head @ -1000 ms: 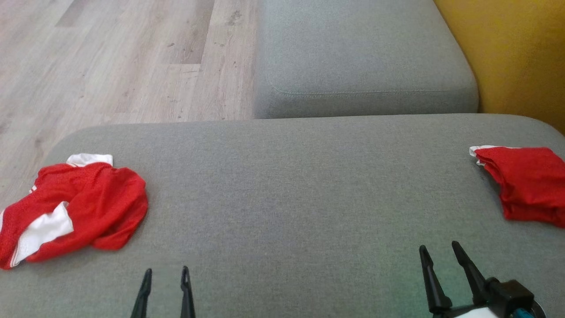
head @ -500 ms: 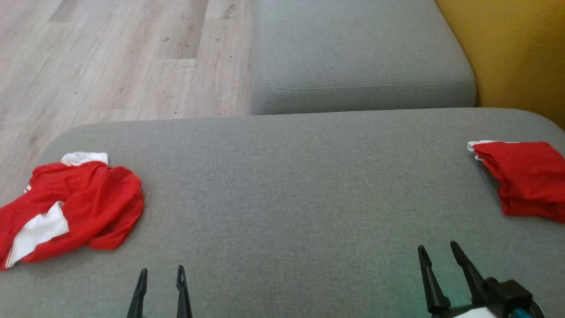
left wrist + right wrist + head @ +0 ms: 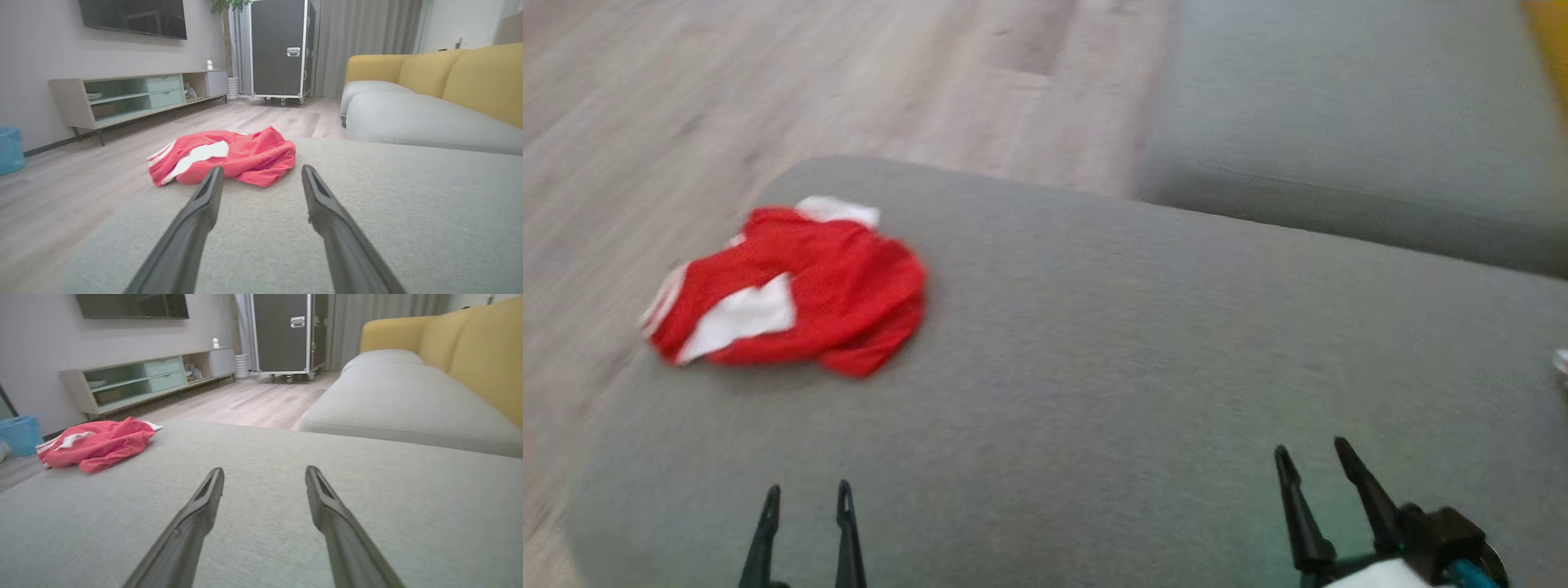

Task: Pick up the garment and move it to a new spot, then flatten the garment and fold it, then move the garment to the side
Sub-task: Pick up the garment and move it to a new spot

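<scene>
Over the grey woven sofa cushion (image 3: 1135,367): two arms poised, nothing lifted yet.
Left arm: the black, long-fingered left gripper (image 3: 808,487) sits at 7 o'clock of the head view, jaws spread wide and empty.
Right arm: the matching black right gripper (image 3: 1311,446) sits at 5 o'clock, jaws equally wide and empty.
Garment: a crumpled red mesh garment with white panels (image 3: 800,294) lies heaped near the cushion's 10 o'clock corner, close to the edge above the pale wood-plank floor (image 3: 768,82).
Bearing: about 12 o'clock from the left gripper, clear of its fingertips; between 9 and 10 o'clock from the right gripper, well apart.
Long axis: roughly 9 to 3 o'clock, across the left gripper's line of reach.
Nearer arm: the left, by judgement, so a straight reach forward looks likely for the pick-up.
Sharpness: the head view is motion-blurred, so individual folds cannot be told.
</scene>
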Controlling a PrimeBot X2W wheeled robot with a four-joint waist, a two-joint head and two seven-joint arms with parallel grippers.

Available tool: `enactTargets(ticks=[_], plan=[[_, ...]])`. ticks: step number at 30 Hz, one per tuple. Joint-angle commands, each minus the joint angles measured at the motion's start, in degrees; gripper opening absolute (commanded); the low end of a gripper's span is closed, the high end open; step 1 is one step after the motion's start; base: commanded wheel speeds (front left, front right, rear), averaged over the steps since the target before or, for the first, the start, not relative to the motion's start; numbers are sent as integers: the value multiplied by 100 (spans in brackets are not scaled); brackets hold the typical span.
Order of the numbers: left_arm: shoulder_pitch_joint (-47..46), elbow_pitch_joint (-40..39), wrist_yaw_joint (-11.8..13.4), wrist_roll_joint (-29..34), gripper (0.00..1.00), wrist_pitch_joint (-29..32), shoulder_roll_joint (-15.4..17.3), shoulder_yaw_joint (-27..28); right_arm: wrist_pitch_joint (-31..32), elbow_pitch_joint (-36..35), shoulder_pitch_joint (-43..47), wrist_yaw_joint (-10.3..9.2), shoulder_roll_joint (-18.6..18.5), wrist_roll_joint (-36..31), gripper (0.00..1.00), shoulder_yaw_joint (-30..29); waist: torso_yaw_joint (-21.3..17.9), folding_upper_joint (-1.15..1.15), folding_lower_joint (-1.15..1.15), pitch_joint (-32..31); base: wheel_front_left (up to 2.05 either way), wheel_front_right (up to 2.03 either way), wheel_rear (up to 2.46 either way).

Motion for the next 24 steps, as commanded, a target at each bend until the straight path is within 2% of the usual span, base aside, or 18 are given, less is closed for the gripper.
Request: enactTargets(ticks=[1, 9, 14, 20, 24], plan=[[-238, -218, -13, 42, 100, -29, -33, 225, -68, -167, -373, 37, -16, -33, 100, 161, 724, 0, 0, 136, 0, 0, 0], [-98, -609, 361, -152, 100, -29, -34, 416, -68, 13, -858, 37, -183, 42, 100, 572, 1019, 0, 0, 505, 0, 0, 0], [-105, -738, 448, -186, 100, -29, -34, 423, -68, 78, -907, 37, -307, 93, 100, 624, 1083, 0, 0, 602, 0, 0, 0], [-431, -935, 284, -114, 100, -29, 18, 581, -68, 49, -692, 37, -488, 41, 100, 494, 1162, 0, 0, 762, 0, 0, 0], [-1270, -915, -53, -89, 100, -29, 147, 616, -68, -169, -635, 37, -826, -62, 100, 313, 1204, 0, 0, 1302, 0, 0, 0]])
